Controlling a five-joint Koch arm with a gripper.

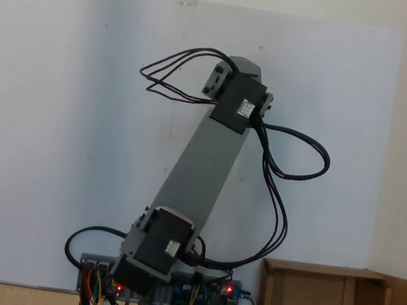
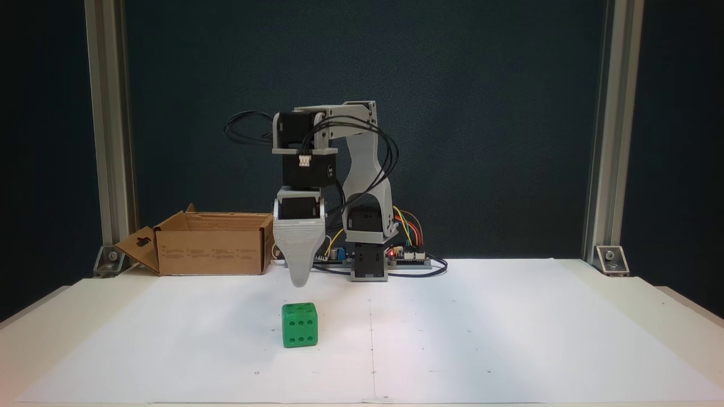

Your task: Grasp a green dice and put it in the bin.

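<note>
The gripper (image 2: pixel 299 280) hangs just above the green dice (image 2: pixel 300 324) on the white table (image 2: pixel 509 328), likely to grab it, the bin (image 2: pixel 212 244) waits nearby; finger state unclear.

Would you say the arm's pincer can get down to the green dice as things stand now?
Probably yes. The pincer hangs point-down just above the green dice, which sits alone on the white sheet. Nothing lies between them, and the bin stands well off to the left in that fixed view.
</note>
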